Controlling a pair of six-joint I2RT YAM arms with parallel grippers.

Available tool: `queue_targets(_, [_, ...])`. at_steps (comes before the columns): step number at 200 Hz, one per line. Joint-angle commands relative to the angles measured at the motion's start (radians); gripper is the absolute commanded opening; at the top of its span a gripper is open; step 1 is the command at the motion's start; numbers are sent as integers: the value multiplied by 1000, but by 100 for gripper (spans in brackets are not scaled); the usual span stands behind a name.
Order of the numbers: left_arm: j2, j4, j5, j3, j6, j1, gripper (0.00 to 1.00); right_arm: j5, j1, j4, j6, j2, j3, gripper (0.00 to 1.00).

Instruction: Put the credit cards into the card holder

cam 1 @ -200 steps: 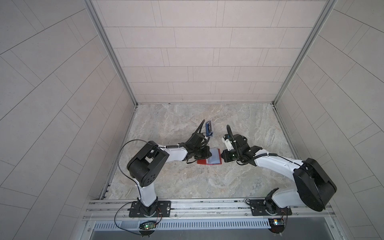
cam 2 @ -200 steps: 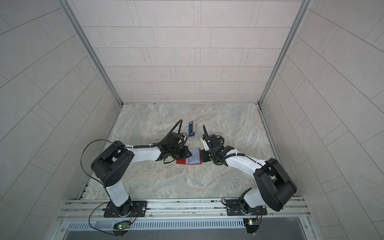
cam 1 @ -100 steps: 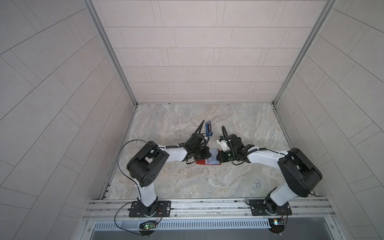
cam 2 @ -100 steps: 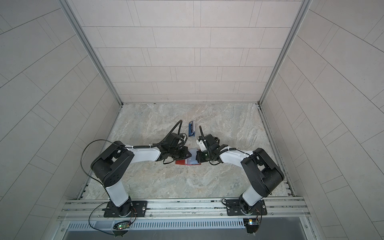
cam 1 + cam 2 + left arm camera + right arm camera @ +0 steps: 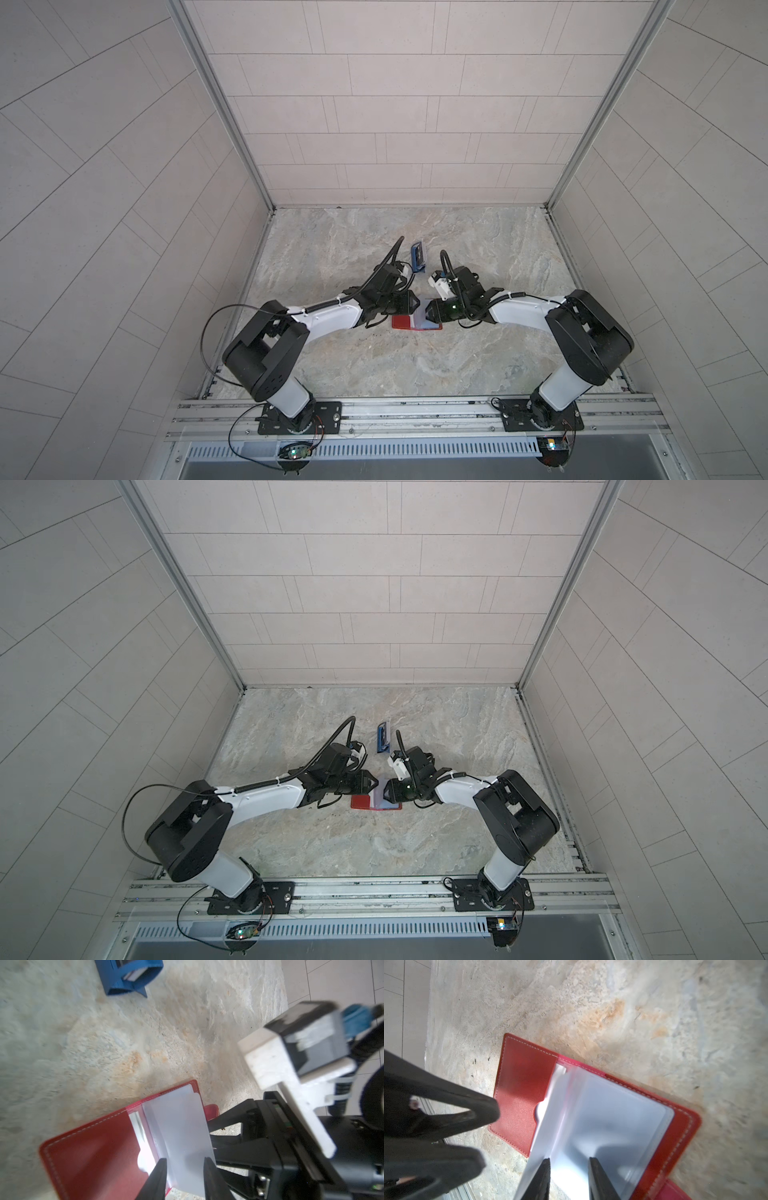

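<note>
The card holder is a red wallet lying open on the stone table, and both grippers meet over it. In the left wrist view a pale lavender sheet stands up from its fold; I cannot tell whether it is one of the credit cards or a sleeve. My left gripper is open, its fingers on either side of that sheet without pinching it. My right gripper is open over the clear sleeves. Card edges show in the small blue stand.
The blue stand is just behind the two grippers. In the right wrist view the left gripper's black fingers reach in close beside the wallet's red flap. The cell's tiled walls close in the table on three sides.
Both grippers were shut and now have their jaws apart. The right gripper has moved left, in over the wallet. The pale sheet now stands more upright.
</note>
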State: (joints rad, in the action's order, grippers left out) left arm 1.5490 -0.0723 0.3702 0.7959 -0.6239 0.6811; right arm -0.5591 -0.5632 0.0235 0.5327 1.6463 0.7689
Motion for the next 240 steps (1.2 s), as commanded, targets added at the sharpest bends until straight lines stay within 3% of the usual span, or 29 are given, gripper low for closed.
queue_targets(1, [-56, 55, -76, -27, 65, 0, 35, -30, -14, 25, 9, 25, 27, 37])
queue_targets(121, [-94, 77, -80, -54, 134, 1, 31, 56, -56, -55, -22, 111, 75, 32])
queue_targets(187, [48, 63, -5, -18, 110, 1, 17, 88, -66, -82, -22, 118, 81, 31])
queue_targets(240, [130, 75, -63, -8, 77, 1, 17, 160, -66, -126, -30, 61, 70, 35])
